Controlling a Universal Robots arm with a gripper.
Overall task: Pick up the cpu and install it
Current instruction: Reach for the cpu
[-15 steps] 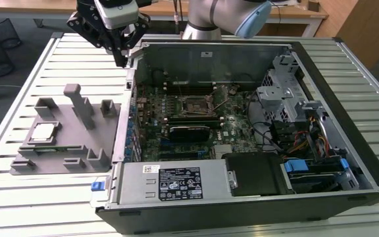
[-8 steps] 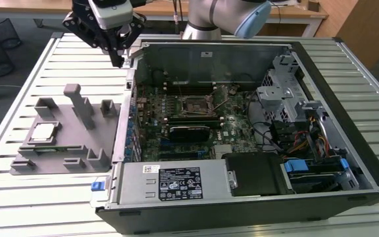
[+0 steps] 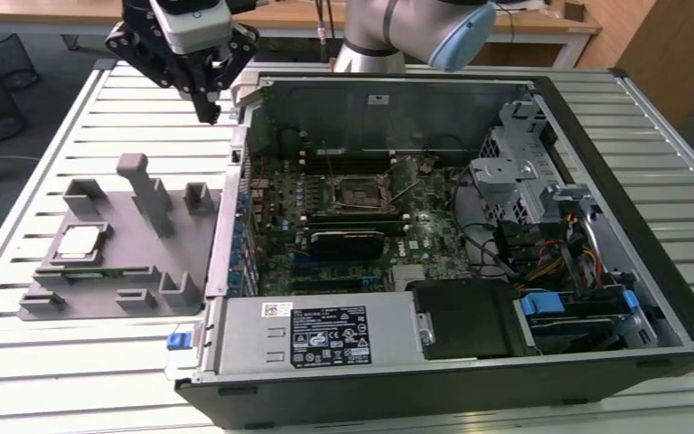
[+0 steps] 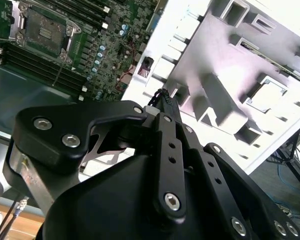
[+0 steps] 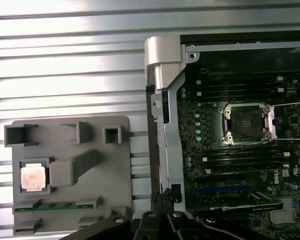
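While the gripper [image 3: 211, 110] hangs high over the slatted table [image 3: 33, 362], above the seam between the grey tray [image 3: 142, 267] and the open case [image 3: 444, 389], its fingers are drawn together to a narrow tip with nothing between them. This is plain in the second wrist view, where the gripper [image 4: 164, 97] ends in a single point.

The cpu [image 3: 79, 242] lies flat in a square recess of the tray, pale top up, well apart from the gripper. In the first wrist view the cpu [image 5: 32, 176] sits just beside a green strip [image 5: 55, 205] and a raised grey block [image 5: 65, 172]. The socket [image 5: 245, 124] on the board stands open and looks empty.

I judge the step in hand to be the reach for the cpu, with no grasp made yet. Doing it well calls for spreading the fingers wider than the chip while up high. The wrist should be squared to the chip's edges and centred over it, and the descent should be straight, so the fingertips clear the tray's posts. The recess walls hug the chip, so the fingers likely need the two sides with the most room. A light, level pinch should suit a part this thin.
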